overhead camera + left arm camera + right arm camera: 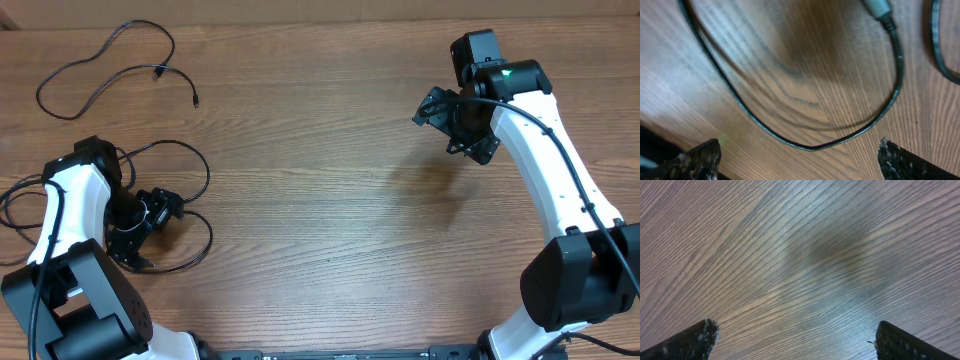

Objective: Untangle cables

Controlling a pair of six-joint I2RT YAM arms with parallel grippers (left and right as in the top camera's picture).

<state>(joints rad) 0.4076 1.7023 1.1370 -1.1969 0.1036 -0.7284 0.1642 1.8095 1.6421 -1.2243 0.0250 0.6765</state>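
Note:
A thin black cable point(105, 55) lies in a loose loop at the far left of the wooden table. A second bundle of black cable point(190, 175) loops around my left arm at the near left. My left gripper point(150, 222) hovers over that bundle, open and empty. In the left wrist view a cable loop point(810, 146) curves between the spread fingers point(800, 160), and a grey plug point(877, 7) shows at the top. My right gripper point(455, 122) is open and empty above bare table at the far right; its wrist view shows only wood between the fingers point(795, 340).
The wooden table point(330, 200) spans the view. Another cable strand point(940, 50) crosses the right edge of the left wrist view. More cable loops point(15, 205) lie at the left table edge.

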